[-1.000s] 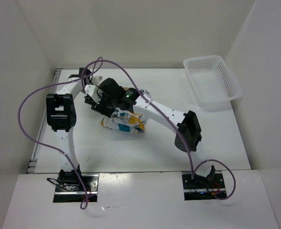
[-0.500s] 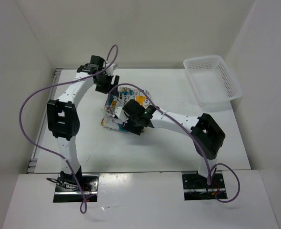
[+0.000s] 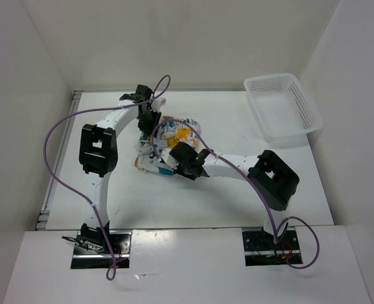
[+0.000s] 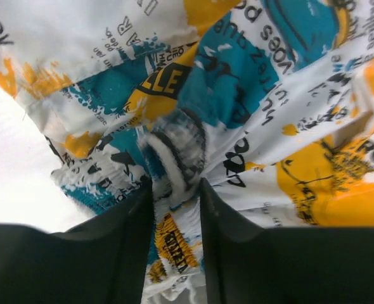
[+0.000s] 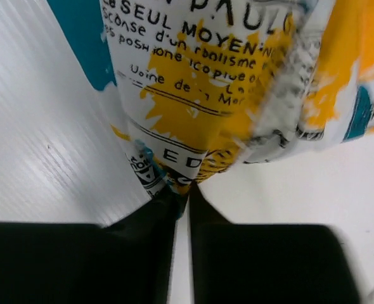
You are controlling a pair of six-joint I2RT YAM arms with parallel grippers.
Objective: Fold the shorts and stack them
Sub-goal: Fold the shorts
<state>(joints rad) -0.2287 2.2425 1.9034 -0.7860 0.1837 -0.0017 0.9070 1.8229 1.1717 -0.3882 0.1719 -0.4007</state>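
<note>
Shorts [image 3: 179,133] lie crumpled in a heap on the table [image 3: 238,196], well to the left of the white lattice basket [image 3: 304,104] and a little nearer the arm bases than it.

Left gripper [image 4: 174,190] sits at the heap's edge farthest from the bases, well left of the basket. Its jaws are clamped on a bunched, gathered fold of the printed fabric.

Right gripper [image 5: 182,193] is at the heap's near edge, also well left of the basket. Its jaws are nearly together, pinching a thin edge of the cloth just above the tabletop.
</note>
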